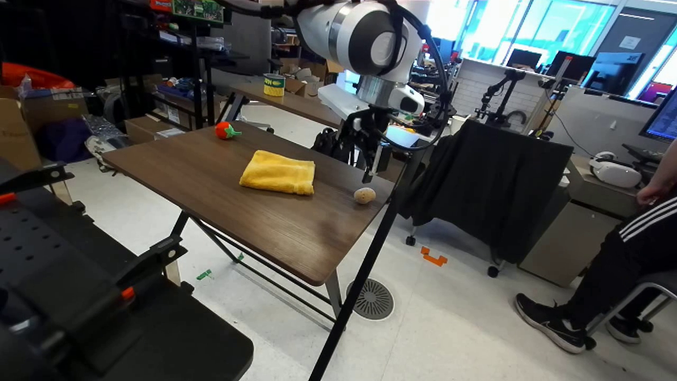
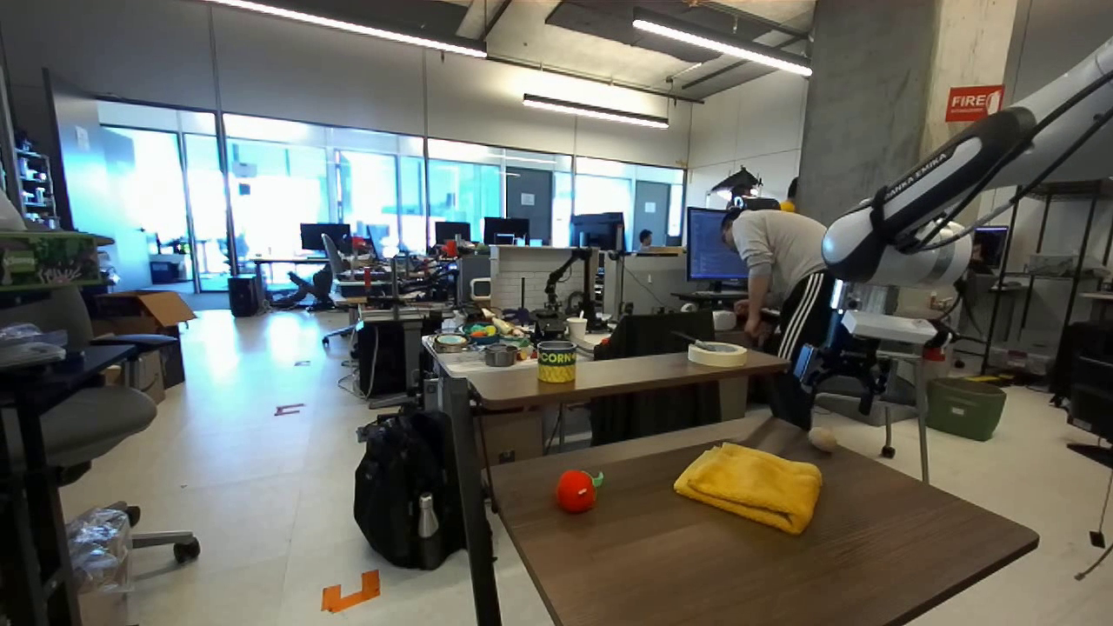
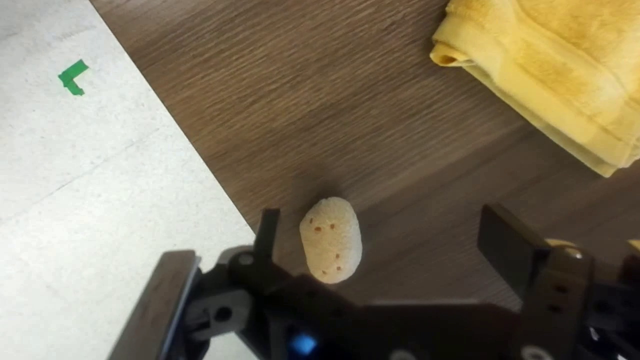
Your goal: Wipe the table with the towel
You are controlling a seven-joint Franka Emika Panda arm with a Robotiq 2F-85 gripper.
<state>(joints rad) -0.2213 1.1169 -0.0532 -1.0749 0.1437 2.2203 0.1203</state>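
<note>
Gripper hangs spread wide, pinching nothing, above one end of the dark table. Toward the middle of the table lies the folded yellow towel; from the gripper it is inward, up and to the right in the wrist view. On what lies between the jaws the coming move turns, I judge: close on it first, then lift; with only one gripper here, there is no choosing the nearer. The towel's banded hem faces back toward the gripper, slanting down to the right in the wrist view, a curled corner at the hem's left end. Which way its long axis runs I cannot settle: the exterior views foreshorten it and the wrist view crops it. Past the towel, near the table's other end, rests a red tomato. Smallest, a beige lump lies below the gripper, showing between the jaws
</note>
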